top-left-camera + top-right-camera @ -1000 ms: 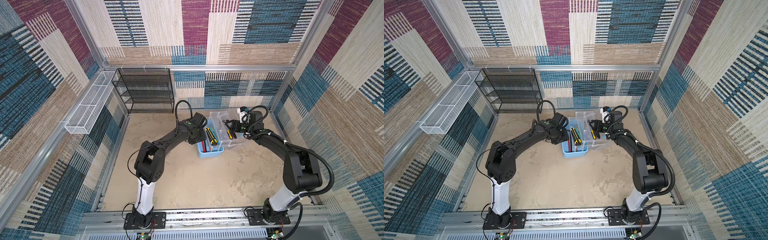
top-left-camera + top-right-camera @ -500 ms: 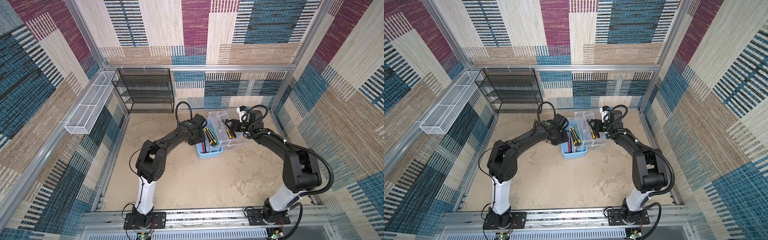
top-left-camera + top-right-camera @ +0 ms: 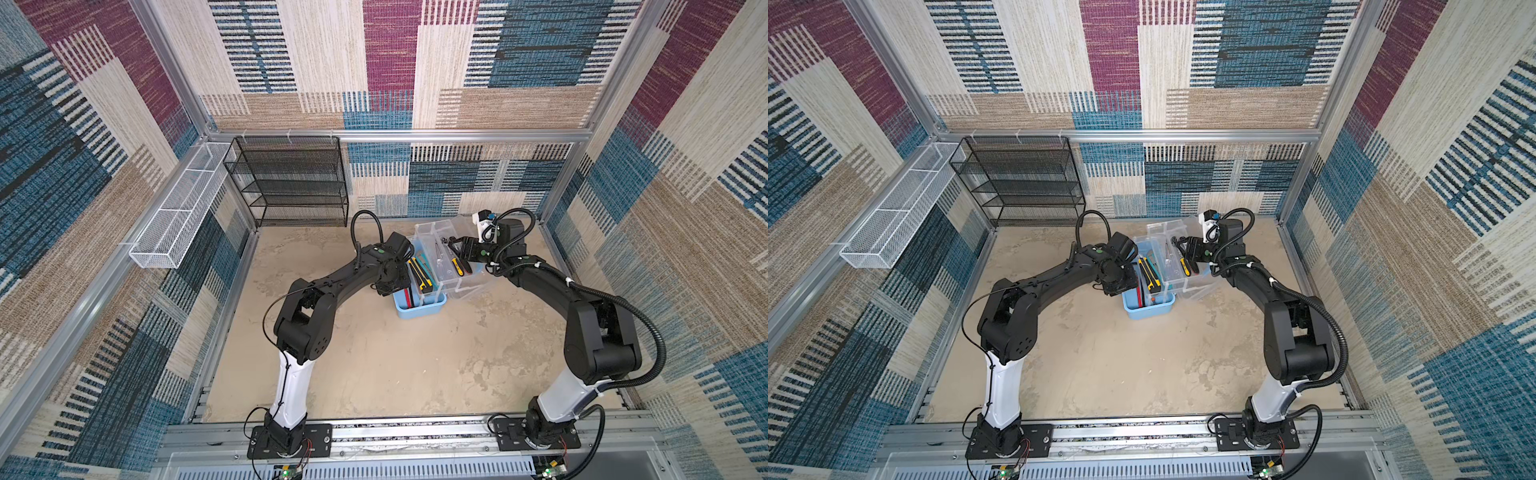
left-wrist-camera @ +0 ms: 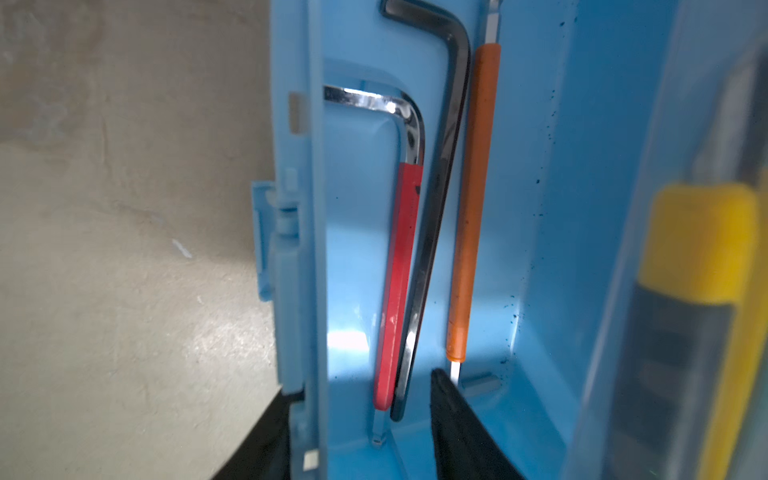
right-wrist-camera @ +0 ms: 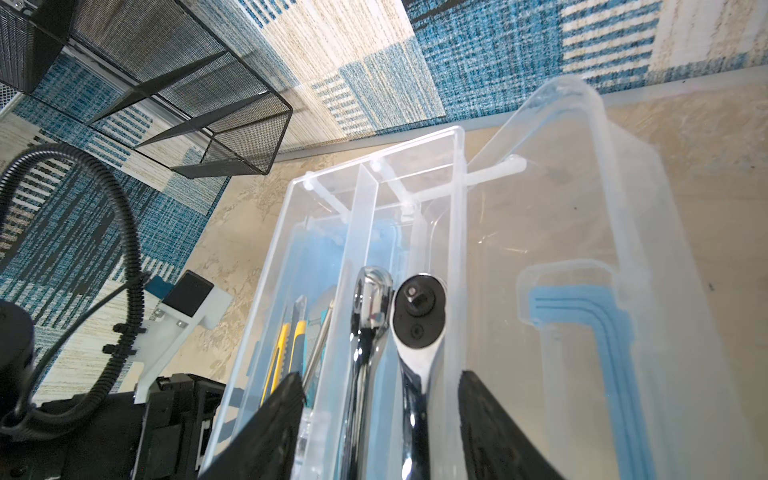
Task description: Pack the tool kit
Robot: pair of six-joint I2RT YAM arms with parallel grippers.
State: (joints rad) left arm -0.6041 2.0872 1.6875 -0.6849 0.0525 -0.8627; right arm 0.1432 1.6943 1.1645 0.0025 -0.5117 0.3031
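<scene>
The left pincer point(image 4: 361, 386) stands partly open at 9 o'clock on the blue toolbox point(image 3: 419, 309), one finger each side of its thin wall, which looks stiff but slippery to hold. The box sits on the desk point(image 3: 374, 365) just past the middle toward 1 o'clock, with the light clear tray point(image 5: 361, 199) partly on top and heavy metal ratchets point(image 5: 415, 316) in it that may roll. At the tray's 3 o'clock side the right pincer point(image 5: 380, 376) has a finger each side of the ratchet slot; I cannot tell if it squeezes.

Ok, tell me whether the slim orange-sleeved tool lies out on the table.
No, the slim orange-sleeved tool lies inside the light blue plastic toolbox.
</scene>
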